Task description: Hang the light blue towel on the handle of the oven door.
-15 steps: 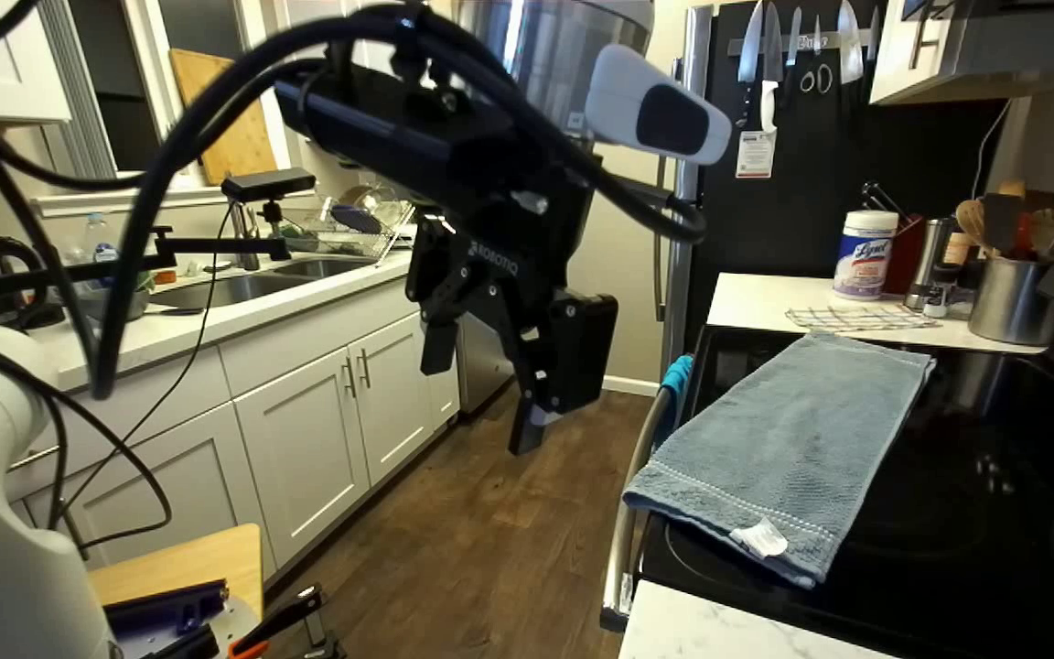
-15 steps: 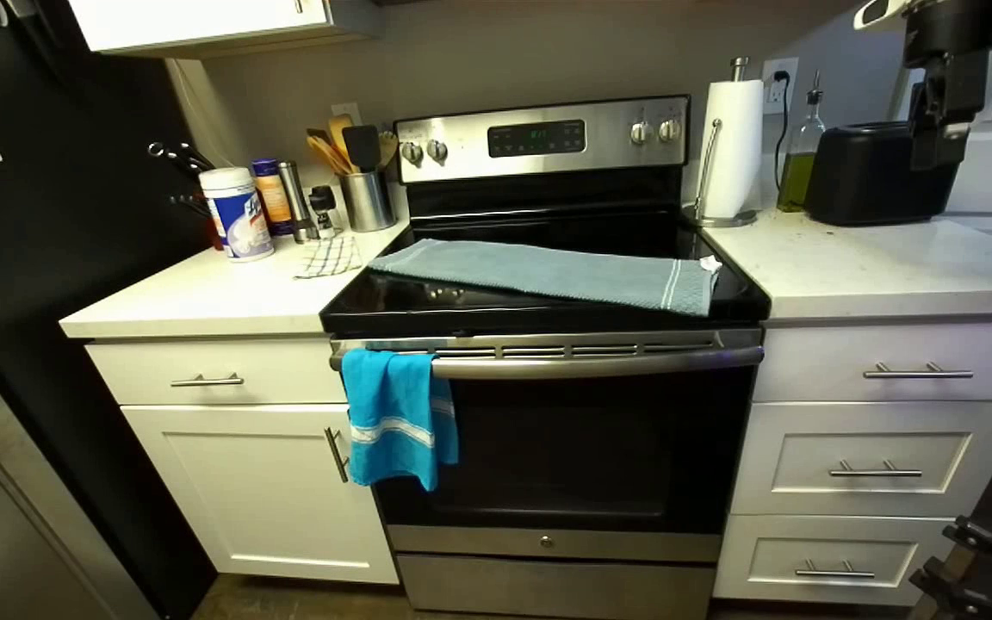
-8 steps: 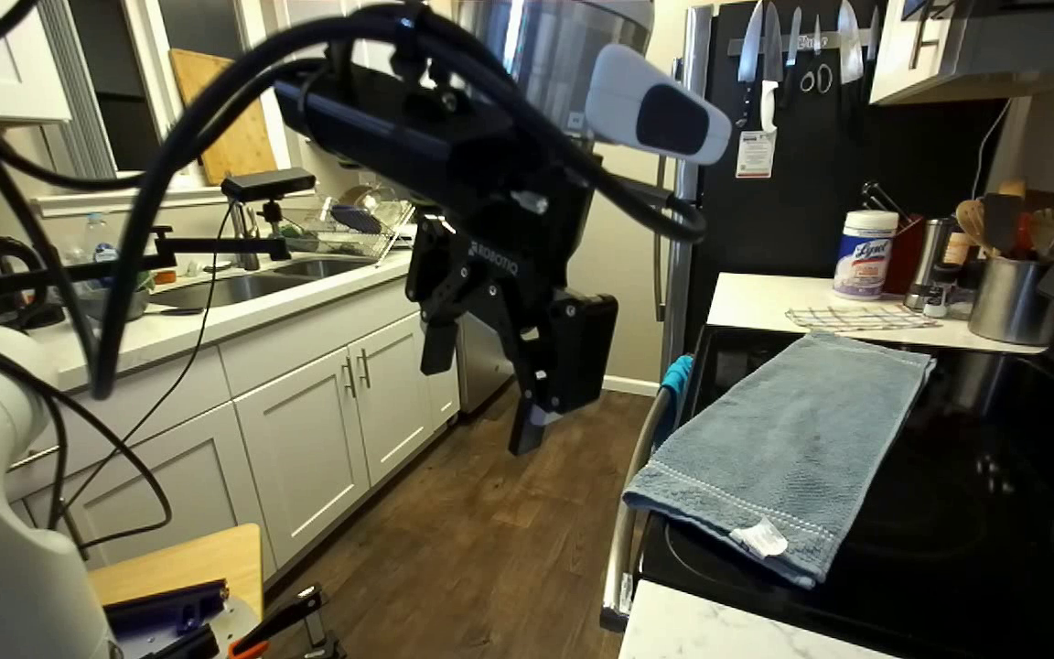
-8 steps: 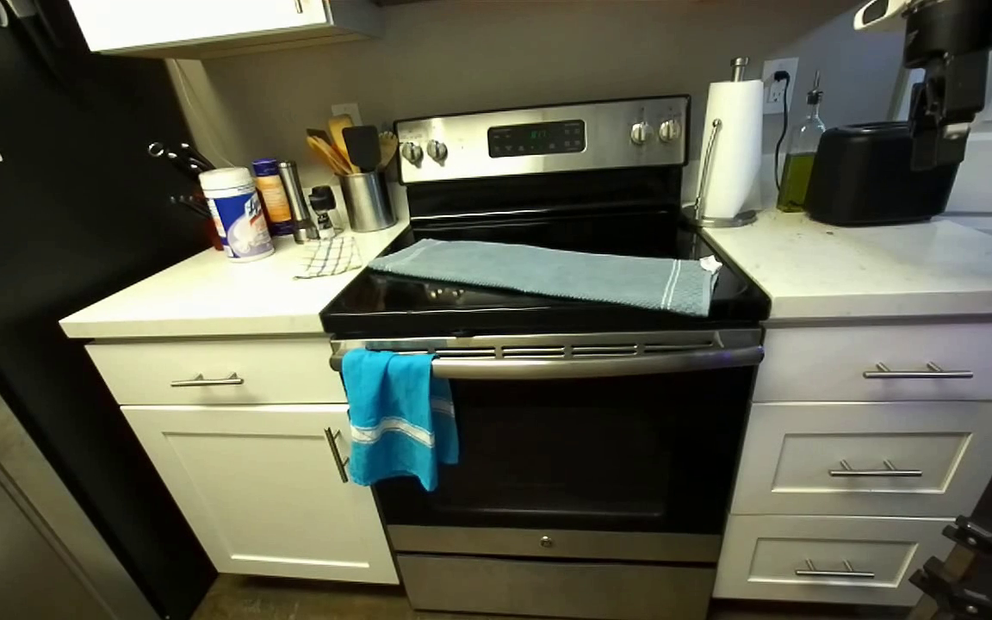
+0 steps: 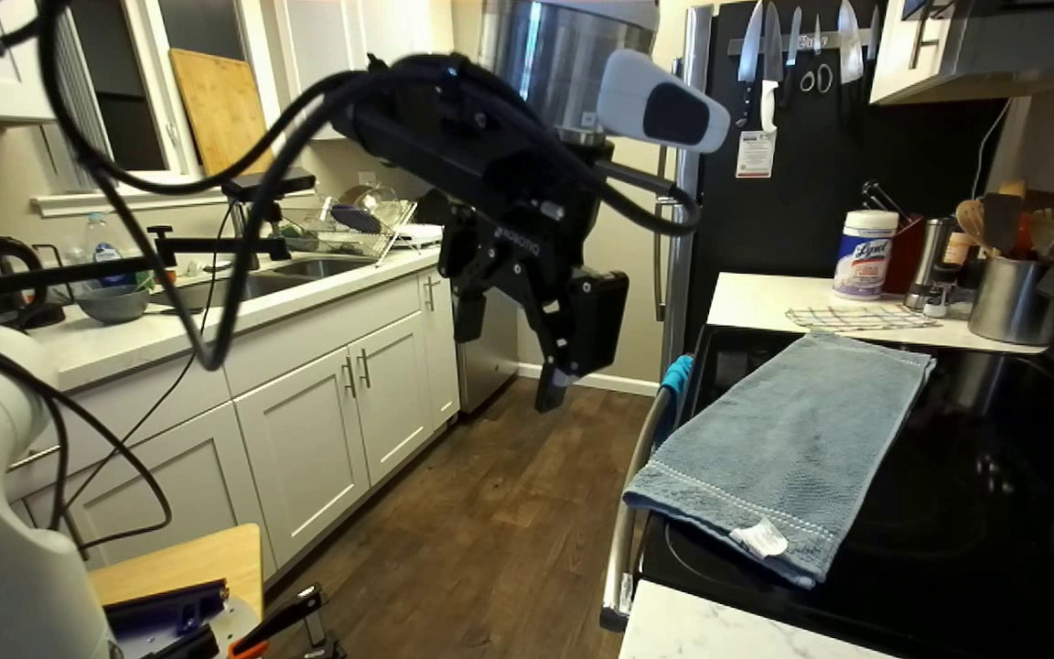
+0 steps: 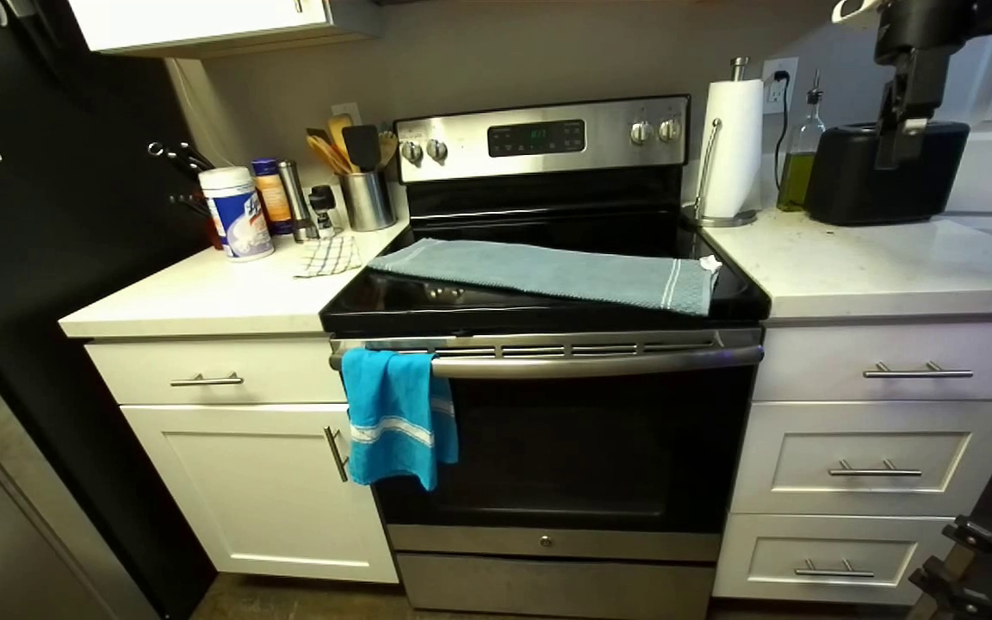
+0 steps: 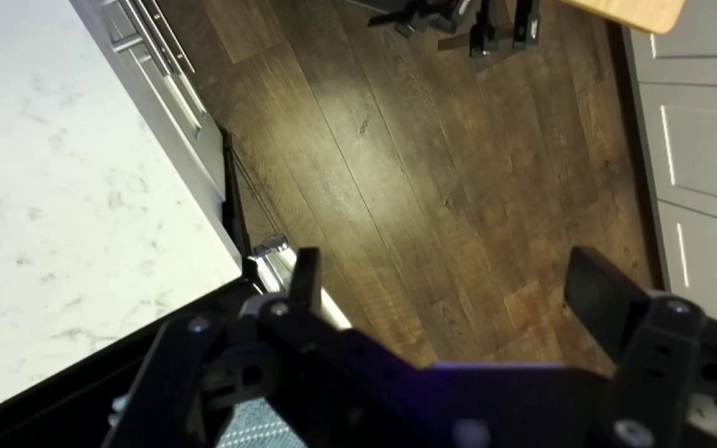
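The light blue towel [image 5: 783, 448] lies flat across the black stovetop, with a white tag at its near corner. It also shows in an exterior view [image 6: 539, 271], and a bit shows low in the wrist view [image 7: 259, 429]. The oven door [image 6: 565, 448] is shut. Its silver handle [image 6: 599, 368] runs along the top front; its end also shows in the wrist view [image 7: 335, 309]. My gripper [image 5: 513, 361] is open and empty, in the air over the floor in front of the stove, apart from towel and handle. In the wrist view the gripper [image 7: 447, 280] has wide-spread jaws.
A small bright blue cloth [image 6: 397, 422] hangs on the handle's far left end. White counters [image 6: 901, 267] flank the stove, with a black toaster [image 6: 840, 176], a paper towel roll [image 6: 733, 151] and a wipes tub [image 6: 238, 215]. Cables [image 5: 243, 302] loop from the arm.
My gripper has moved a little up and to the right in an exterior view, shifting left in the opposite one. It stays open. The towel has not moved.
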Robot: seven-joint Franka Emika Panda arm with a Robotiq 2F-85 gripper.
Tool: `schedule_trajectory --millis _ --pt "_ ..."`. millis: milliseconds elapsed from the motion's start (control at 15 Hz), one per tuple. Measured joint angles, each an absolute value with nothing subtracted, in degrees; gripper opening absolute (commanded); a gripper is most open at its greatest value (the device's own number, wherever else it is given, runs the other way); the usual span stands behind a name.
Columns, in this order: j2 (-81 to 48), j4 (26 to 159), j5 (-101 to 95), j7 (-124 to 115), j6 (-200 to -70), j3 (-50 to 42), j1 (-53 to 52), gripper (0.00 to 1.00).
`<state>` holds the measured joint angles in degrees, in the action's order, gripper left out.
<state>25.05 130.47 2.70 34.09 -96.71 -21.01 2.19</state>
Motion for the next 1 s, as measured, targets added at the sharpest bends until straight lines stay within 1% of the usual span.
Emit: schedule_trajectory --millis 267,1000 --pt "21.0 128.3 9.9 30.1 -100.1 -19.0 2.1 1.0" --pt "5.8 118.3 30.9 19.0 -101.6 -15.0 2.5 1.0"
